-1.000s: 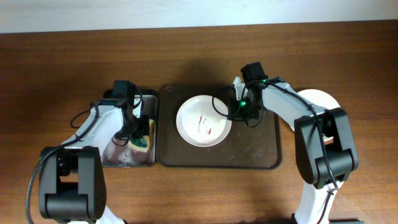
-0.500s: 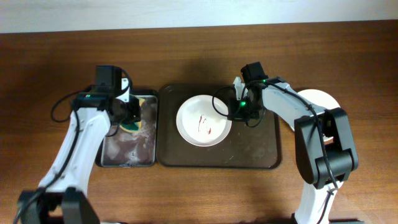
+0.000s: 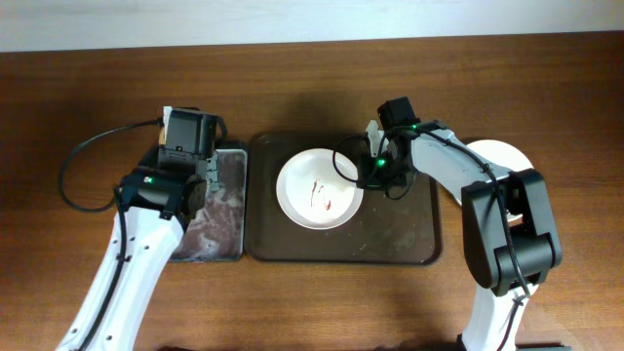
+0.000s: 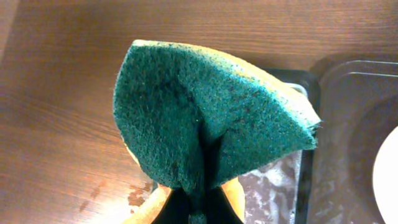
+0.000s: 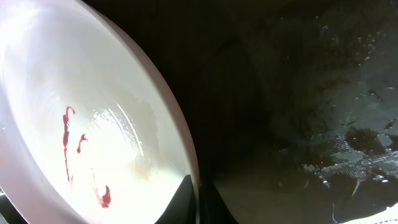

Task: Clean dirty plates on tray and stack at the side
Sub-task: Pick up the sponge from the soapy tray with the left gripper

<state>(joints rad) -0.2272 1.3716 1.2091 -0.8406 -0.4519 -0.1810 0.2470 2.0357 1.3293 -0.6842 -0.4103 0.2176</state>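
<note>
- Change since the earlier frames: left arm has come up off the small black tray (image 3: pixel 222 234) and now sits above that tray's left half, over the tabletop (image 3: pixel 292 88)
- sponge (image 4: pixel 211 118) was lying in the small black tray a second ago; now it is out of it, and the overhead shows only a wet greyish floor there
- left fingers (image 4: pixel 198 214) clenched on the sponge's narrow bottom end, which is pinched into a fold; green scouring face toward the wrist camera, yellow backing showing at the edges, wide end fanning away from the fingers
- right arm unchanged, right fingers (image 5: pixel 200 202) same spot as before
- right fingers grasping the right rim of the white plate (image 3: pixel 317 188), one finger either side of the rim in the wrist view
- white plate lies flat, face up, in the left-centre of the tray (image 3: pixel 409 239); round, so no long axis
- red smears (image 3: pixel 320 195) at the plate's centre, thin streaks running roughly top to bottom in the overhead
- tray long axis runs left to right, just beside the small black tray
- second plate (image 3: pixel 502 154) on the tabletop just right of the tray, partly hidden by the right arm
</note>
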